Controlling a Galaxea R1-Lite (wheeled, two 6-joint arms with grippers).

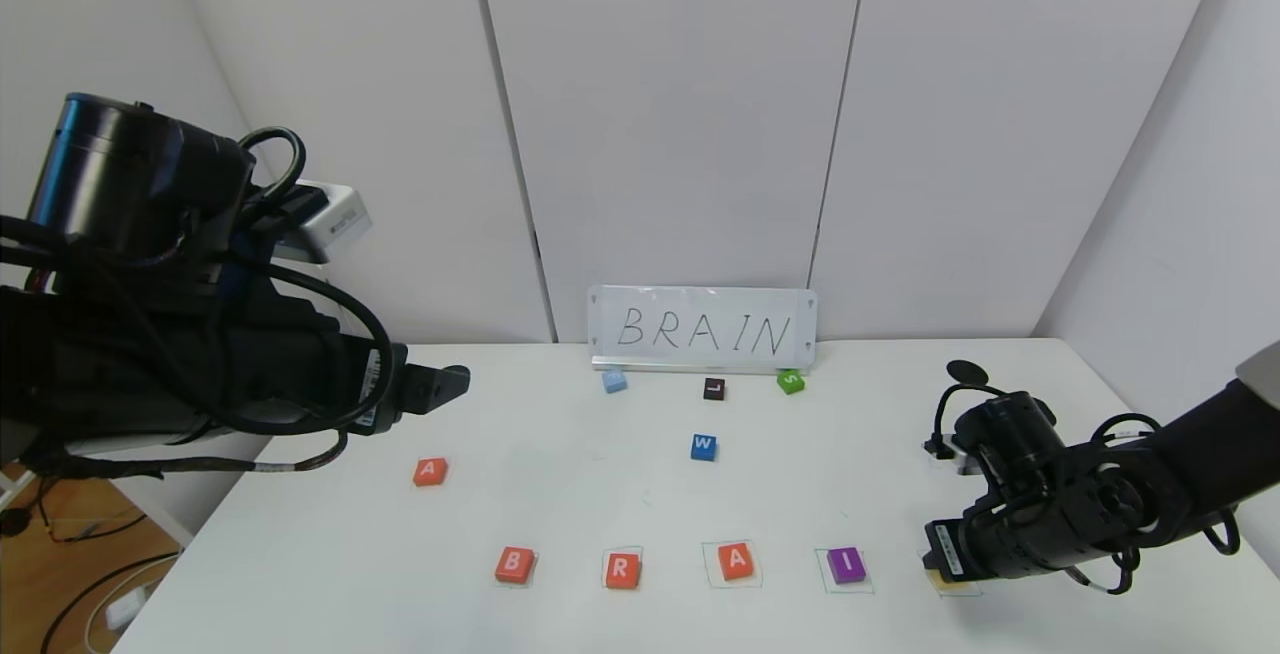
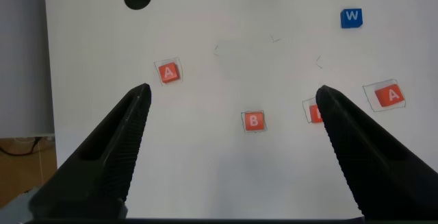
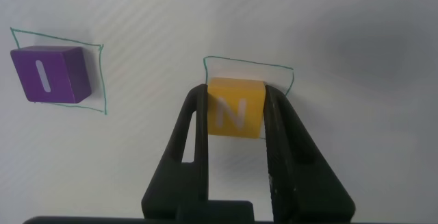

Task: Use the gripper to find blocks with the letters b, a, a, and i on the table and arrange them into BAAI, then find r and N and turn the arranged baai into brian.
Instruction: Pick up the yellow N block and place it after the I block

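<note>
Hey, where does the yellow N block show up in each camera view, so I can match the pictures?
Head view: the yellow N block is mostly hidden under the right gripper, at the right end of the front row.
Left wrist view: not in it.
Right wrist view: centre, clamped between the gripper fingers, over a green pen-drawn square.
Shared landmark: the purple I block, right beside it.

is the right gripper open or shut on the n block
Shut on it: the right gripper has a finger against each side of the yellow N block, over the drawn square beside the purple I block.
</note>
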